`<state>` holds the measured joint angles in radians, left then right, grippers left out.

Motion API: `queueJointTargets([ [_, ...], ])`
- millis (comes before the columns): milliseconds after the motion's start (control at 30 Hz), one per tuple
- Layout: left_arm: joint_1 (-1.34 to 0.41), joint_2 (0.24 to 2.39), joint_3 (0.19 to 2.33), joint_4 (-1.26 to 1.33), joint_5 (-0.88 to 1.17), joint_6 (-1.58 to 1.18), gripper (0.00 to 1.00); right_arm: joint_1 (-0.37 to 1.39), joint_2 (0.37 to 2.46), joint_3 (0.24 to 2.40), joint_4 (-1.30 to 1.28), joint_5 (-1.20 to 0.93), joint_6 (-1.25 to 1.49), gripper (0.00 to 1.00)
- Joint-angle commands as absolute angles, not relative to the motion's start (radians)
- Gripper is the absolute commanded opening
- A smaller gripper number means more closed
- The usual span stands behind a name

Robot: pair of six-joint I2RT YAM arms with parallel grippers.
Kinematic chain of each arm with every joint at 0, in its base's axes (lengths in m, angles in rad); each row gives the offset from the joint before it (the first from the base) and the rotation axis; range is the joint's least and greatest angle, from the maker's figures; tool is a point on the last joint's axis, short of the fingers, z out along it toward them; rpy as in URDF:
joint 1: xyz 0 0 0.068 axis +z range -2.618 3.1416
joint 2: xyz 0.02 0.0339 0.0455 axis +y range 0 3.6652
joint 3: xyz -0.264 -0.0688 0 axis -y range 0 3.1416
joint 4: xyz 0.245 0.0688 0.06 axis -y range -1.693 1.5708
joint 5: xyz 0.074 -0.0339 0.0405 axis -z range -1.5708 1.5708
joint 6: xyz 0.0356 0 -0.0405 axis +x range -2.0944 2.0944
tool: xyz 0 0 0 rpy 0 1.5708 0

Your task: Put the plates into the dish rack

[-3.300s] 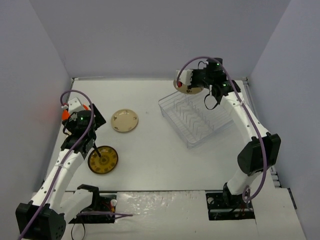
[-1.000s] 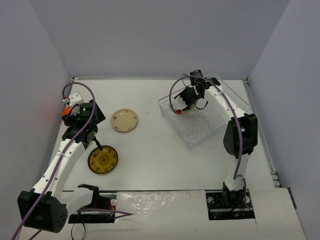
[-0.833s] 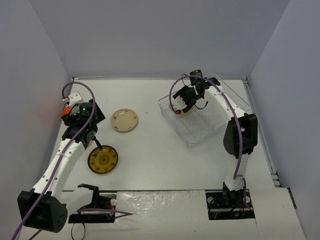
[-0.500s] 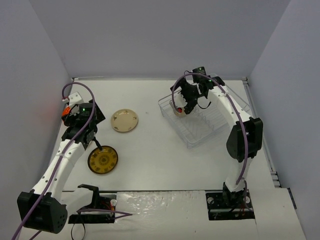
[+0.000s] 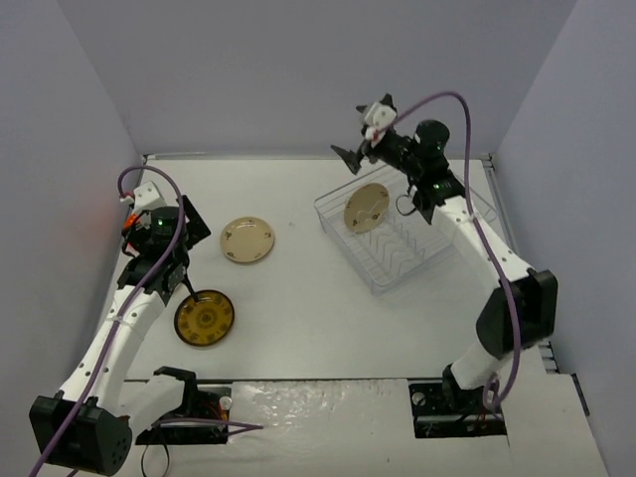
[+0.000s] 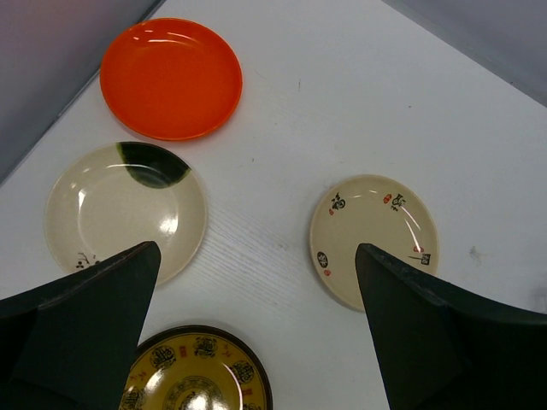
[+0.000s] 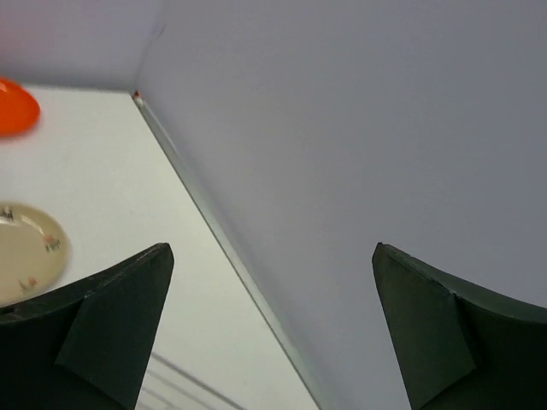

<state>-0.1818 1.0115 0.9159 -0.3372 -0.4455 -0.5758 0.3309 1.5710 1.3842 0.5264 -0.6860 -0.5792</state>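
A cream plate [image 5: 366, 208] stands on edge in the far-left end of the clear dish rack [image 5: 422, 248]. My right gripper [image 5: 364, 134] hangs open above and behind it, holding nothing; its wrist view [image 7: 271, 250] faces the back wall. My left gripper [image 5: 191, 253] hovers open over the loose plates. Its wrist view [image 6: 256, 248] shows an orange plate [image 6: 171, 79], a cream plate with a dark green patch [image 6: 126, 212], a speckled cream plate [image 6: 373, 239] and a brown plate with a yellow centre [image 6: 192, 376]. Seen from above, the speckled plate [image 5: 246, 239] and brown plate [image 5: 205, 317] lie flat.
Grey walls close the table on the left, back and right. The rack sits at an angle near the right wall. From above, the left arm hides the orange and green-patched plates. The right wrist view catches the orange plate [image 7: 13, 107] and a cream plate [image 7: 26, 252] far left.
My right gripper has opened, left the cream plate standing in the rack, and risen up and back. The left arm has barely shifted.
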Motion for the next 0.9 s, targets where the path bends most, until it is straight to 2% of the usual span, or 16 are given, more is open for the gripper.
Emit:
queueJointTargets([
  [0, -0.175, 0.981, 0.901, -0.229, -0.390, -0.565, 0.97, 0.320, 1.726, 1.663, 0.482, -0.708, 0.170, 1.00],
  [67, -0.175, 0.985, 0.895, -0.220, -0.382, -0.570, 0.97, 0.320, 1.769, 1.660, 0.554, -0.752, 0.344, 1.00],
  [167, -0.176, 0.997, 0.894, -0.216, -0.366, -0.567, 0.97, 0.357, 1.766, 1.556, 0.608, -0.620, 0.431, 1.00],
  [367, -0.175, 1.017, 0.886, -0.202, -0.351, -0.564, 0.97, 0.562, 1.697, 1.519, 0.325, 0.240, 0.174, 1.00],
  [400, -0.175, 1.024, 0.883, -0.195, -0.344, -0.563, 0.97, 0.569, 1.693, 1.509, 0.314, 0.280, 0.193, 1.00],
  [567, -0.172, 1.073, 0.886, -0.171, -0.322, -0.570, 0.97, 0.486, 1.667, 1.429, 0.389, -0.040, 0.270, 1.00],
  [600, -0.172, 1.084, 0.890, -0.174, -0.319, -0.571, 0.97, 0.462, 1.673, 1.416, 0.413, -0.184, 0.336, 1.00],
  [733, -0.171, 1.121, 0.913, -0.188, -0.320, -0.577, 0.97, 0.376, 1.716, 1.385, 0.566, -0.438, 0.525, 0.98],
  [867, -0.170, 1.141, 0.909, -0.172, -0.327, -0.572, 0.97, 0.472, 1.712, 1.423, 0.436, -0.215, 0.355, 1.00],
])
